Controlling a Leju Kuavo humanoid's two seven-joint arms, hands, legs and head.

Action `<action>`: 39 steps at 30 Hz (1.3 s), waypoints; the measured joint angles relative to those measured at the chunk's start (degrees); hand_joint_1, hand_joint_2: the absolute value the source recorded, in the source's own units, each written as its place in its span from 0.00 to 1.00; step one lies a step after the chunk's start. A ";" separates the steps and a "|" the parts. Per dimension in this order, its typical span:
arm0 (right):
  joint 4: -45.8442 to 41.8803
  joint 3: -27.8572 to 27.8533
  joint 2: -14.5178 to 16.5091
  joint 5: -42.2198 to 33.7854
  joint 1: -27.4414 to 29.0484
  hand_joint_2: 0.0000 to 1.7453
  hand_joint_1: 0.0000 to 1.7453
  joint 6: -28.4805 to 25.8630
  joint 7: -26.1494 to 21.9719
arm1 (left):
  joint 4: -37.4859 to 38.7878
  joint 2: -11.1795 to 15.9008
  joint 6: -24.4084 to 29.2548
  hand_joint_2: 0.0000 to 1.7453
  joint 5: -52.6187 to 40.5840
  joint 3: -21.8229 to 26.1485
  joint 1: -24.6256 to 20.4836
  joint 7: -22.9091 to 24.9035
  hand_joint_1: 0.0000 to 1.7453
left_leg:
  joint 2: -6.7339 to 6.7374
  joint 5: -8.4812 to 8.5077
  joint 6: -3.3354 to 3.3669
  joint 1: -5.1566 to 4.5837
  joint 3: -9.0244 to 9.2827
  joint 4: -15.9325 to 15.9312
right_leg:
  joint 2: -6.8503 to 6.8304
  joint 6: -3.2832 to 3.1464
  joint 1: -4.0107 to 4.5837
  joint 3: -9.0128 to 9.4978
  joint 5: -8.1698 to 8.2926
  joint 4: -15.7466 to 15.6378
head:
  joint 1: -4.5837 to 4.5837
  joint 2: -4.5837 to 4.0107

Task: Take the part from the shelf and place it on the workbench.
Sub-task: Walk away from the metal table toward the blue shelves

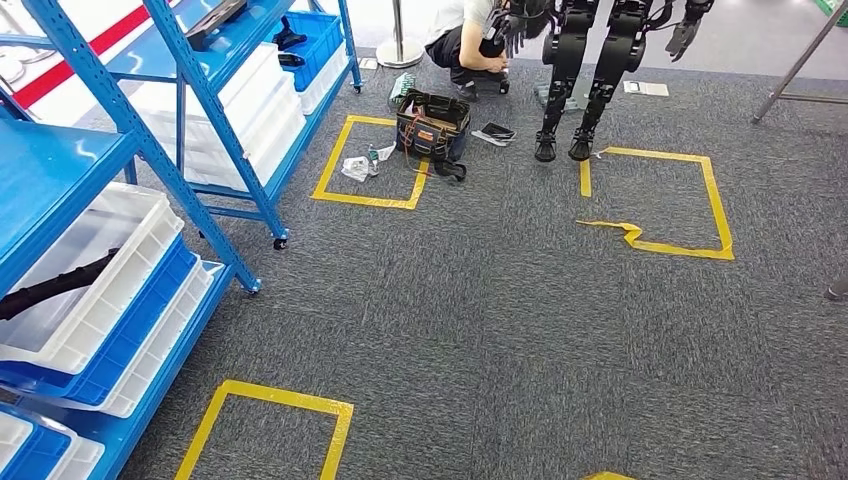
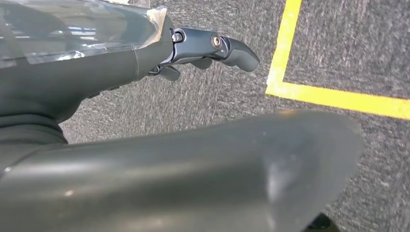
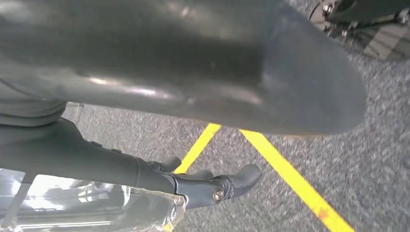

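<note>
1. Head view looks down on grey carpet (image 1: 520, 330) with yellow tape squares (image 1: 268, 425), and a blue shelf (image 1: 60, 170) runs along the left edge.
2. On the shelf's lower level, a white bin (image 1: 110, 270) sits on a blue bin (image 1: 140, 330); a dark, long part (image 1: 55, 285) lies in the white bin, one end resting against its near rim.
3. Left wrist view: the left hand (image 2: 203, 50) hangs over carpet beside a yellow tape line, fingers loosely extended and holding nothing.
4. Right wrist view: the right hand (image 3: 208, 183) likewise hangs over the carpet by a tape corner, fingers slack and apart, nothing in them.
5. Far off, a person (image 1: 465, 45) crouches by a tool bag (image 1: 432, 125), next to another robot's legs (image 1: 585, 80). No workbench can be made out.
6. Judgement: the task is at its start, at the approach step; the part is untouched on the shelf and both arms hang down.
7. The next move probably calls for turning and stepping toward the shelf's near corner, then raising an arm so a hand can reach into the white bin and close around the part's middle, clear of the upper shelf edge.
</note>
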 joint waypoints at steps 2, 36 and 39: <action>0.00 0.00 -0.04 0.07 0.07 0.00 0.00 0.01 0.00 | 0.01 -0.04 0.01 0.00 0.00 0.00 0.00 0.13 0.00 | 0.32 -3.81 0.42 -0.26 -4.22 8.26 | -0.23 -0.46 0.59 -0.02 -0.15 0.01 | -0.14 0.00; 0.00 -0.01 -0.16 0.44 0.10 0.00 0.00 0.22 -0.15 | 0.05 -0.20 0.24 0.00 -0.60 0.00 0.16 1.48 0.00 | 0.15 -2.58 0.86 -1.94 -5.46 9.71 | -0.31 -2.04 1.46 -0.39 0.43 -0.48 | -0.22 0.00; 0.00 0.00 -0.08 0.65 0.10 0.00 0.00 0.22 -0.15 | 0.05 -0.15 0.58 0.00 -0.71 -0.01 0.08 1.82 0.00 | 0.49 2.41 1.53 -2.15 -0.37 -1.10 | -0.22 -1.47 1.70 0.24 -0.20 -0.49 | -0.22 0.00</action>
